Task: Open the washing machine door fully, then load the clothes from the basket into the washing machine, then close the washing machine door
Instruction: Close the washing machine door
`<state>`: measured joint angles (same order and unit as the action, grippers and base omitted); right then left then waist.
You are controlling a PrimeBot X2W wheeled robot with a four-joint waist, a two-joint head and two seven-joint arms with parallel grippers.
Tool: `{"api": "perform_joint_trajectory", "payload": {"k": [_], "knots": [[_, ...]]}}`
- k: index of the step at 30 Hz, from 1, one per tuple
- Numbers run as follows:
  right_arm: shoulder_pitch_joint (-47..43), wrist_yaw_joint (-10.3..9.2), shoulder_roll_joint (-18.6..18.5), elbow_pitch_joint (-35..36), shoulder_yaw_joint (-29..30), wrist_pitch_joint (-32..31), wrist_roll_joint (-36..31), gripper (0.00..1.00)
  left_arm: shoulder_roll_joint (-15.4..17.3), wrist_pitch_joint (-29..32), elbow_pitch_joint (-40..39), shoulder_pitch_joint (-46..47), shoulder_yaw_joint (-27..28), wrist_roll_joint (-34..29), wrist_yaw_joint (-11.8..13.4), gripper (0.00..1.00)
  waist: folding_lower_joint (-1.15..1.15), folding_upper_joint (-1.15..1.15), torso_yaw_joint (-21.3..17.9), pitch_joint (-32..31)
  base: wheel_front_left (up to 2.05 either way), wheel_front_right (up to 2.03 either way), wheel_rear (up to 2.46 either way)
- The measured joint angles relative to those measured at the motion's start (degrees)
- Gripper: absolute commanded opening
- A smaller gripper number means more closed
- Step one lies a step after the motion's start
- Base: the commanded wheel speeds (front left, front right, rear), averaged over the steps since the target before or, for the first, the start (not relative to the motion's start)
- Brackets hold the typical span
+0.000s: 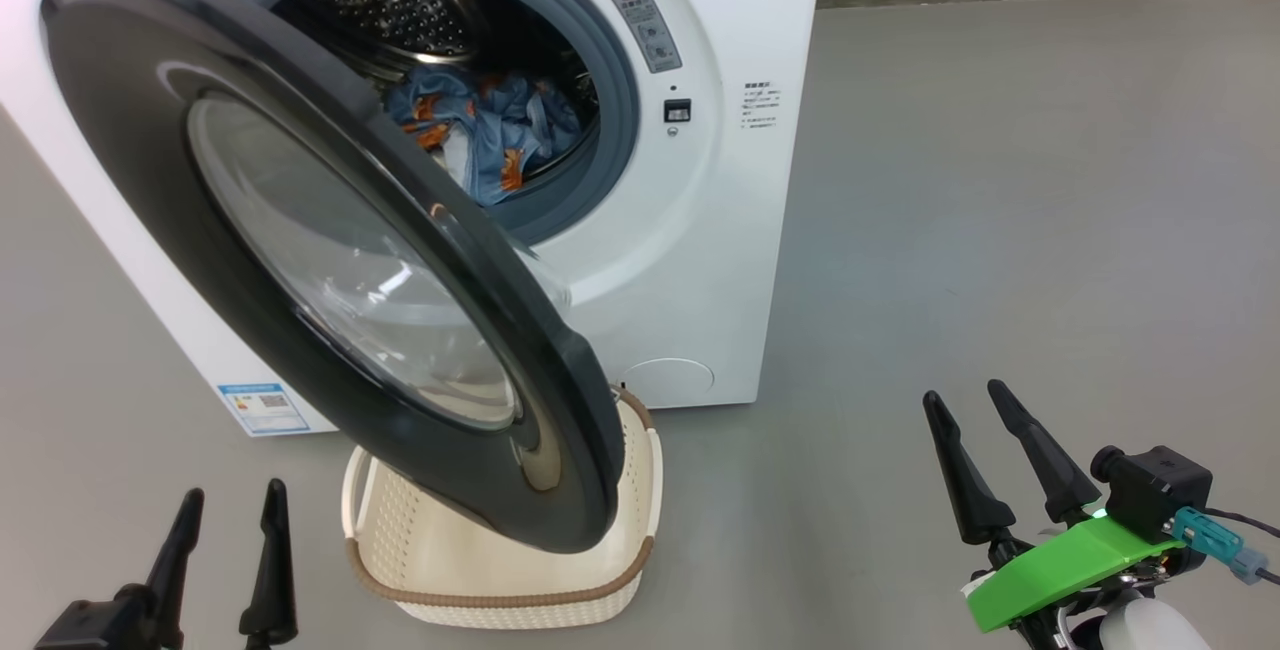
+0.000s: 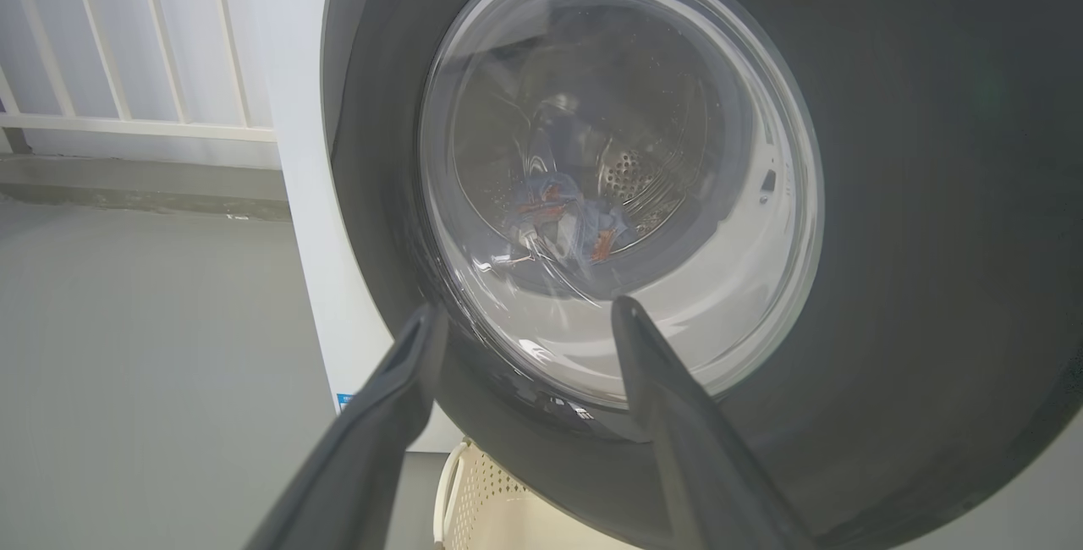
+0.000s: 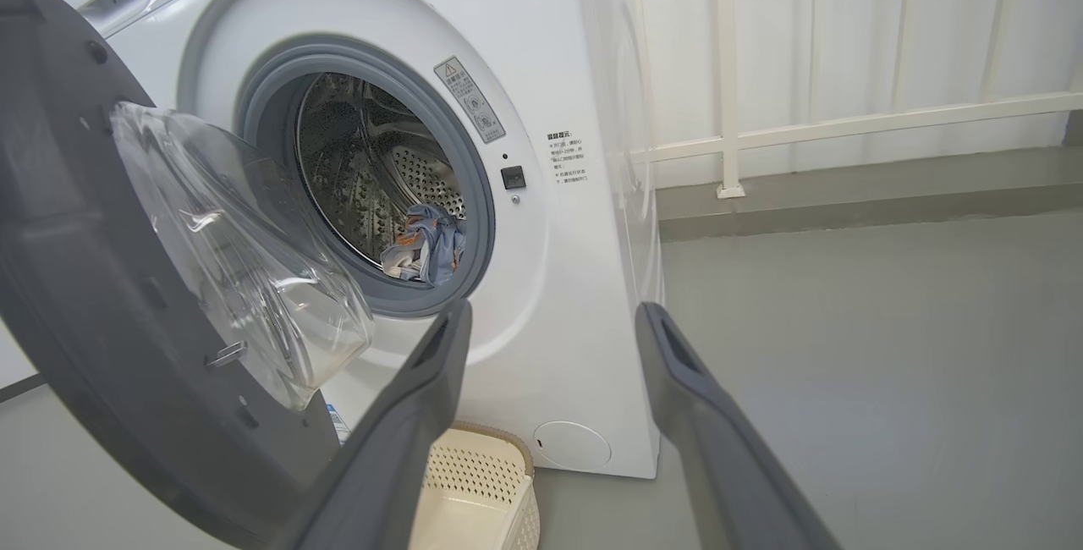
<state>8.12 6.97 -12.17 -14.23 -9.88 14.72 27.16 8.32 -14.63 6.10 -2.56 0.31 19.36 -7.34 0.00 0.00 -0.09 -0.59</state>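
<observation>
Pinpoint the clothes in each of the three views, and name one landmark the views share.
Head view: the clothes lie in the drum, upper centre, right of the washing machine door.
Left wrist view: clothes at centre, seen dimly through the door.
Right wrist view: clothes left of centre, at the drum's lower front edge.
Shared landmark: the basket beneath the door.
</observation>
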Motion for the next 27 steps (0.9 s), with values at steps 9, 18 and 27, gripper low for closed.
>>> {"api": "perform_joint_trajectory", "payload": {"k": [9, 18, 27], "knots": [[1.3, 0.00, -0.1, 0.6, -1.2, 0.0, -1.7, 0.00, -0.2, 0.0, 0.0, 0.0, -0.9, 0.0, 0.0, 1.00, 0.00, 0.00, 2.8, -0.1, 0.00, 0.00, 0.00], [5.7, 0.00, 2.0, 5.9, -1.3, 0.0, 2.4, 0.00, -0.2, 0.0, 0.3, 0.0, -1.4, 0.2, 0.0, 1.00, 0.00, 0.00, 8.0, -0.5, 0.00, 0.00, 0.00], [8.9, 0.00, 2.9, 14.3, -5.9, 0.0, 6.0, 0.00, -0.2, 0.0, 0.9, -0.1, -2.2, 0.6, 0.0, 1.00, 0.00, 0.00, 12.7, -1.2, 0.00, 0.00, 0.00]]}}
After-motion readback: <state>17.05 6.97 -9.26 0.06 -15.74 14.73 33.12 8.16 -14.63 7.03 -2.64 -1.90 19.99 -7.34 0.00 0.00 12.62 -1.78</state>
